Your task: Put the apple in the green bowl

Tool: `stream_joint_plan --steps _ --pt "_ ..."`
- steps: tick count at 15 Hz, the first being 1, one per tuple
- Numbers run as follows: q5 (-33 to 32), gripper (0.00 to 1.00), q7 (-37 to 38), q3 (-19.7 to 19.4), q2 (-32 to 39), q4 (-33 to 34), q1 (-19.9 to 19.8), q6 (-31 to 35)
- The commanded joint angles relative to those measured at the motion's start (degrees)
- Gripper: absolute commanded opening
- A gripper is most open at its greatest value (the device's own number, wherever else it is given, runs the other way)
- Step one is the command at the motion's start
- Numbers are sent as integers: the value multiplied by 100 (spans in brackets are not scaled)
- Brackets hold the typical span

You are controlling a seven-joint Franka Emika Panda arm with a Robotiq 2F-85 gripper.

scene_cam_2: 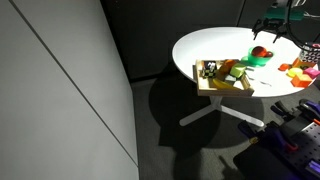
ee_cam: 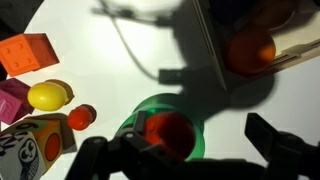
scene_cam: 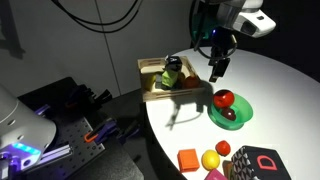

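Note:
The bright green bowl stands on the white round table near its middle. The red apple lies inside it, beside a dark maroon lump. My gripper hangs above and just behind the bowl, open and empty, clear of the apple. In the wrist view the bowl lies below the open jaws, with the apple in it, in shadow. In an exterior view the bowl, the apple and the gripper show small at the top right.
A wooden tray with toy items stands behind the bowl, and holds an orange fruit. An orange block, a yellow lemon, a small red fruit and a black box lie near the table's front edge.

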Motion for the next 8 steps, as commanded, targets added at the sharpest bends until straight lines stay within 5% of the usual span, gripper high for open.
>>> stream_joint_plan --steps 1,8 --pt "-166 100 -572 79 -452 -341 6 -187" --pt "-649 100 -1454 194 -987 -818 77 -118"
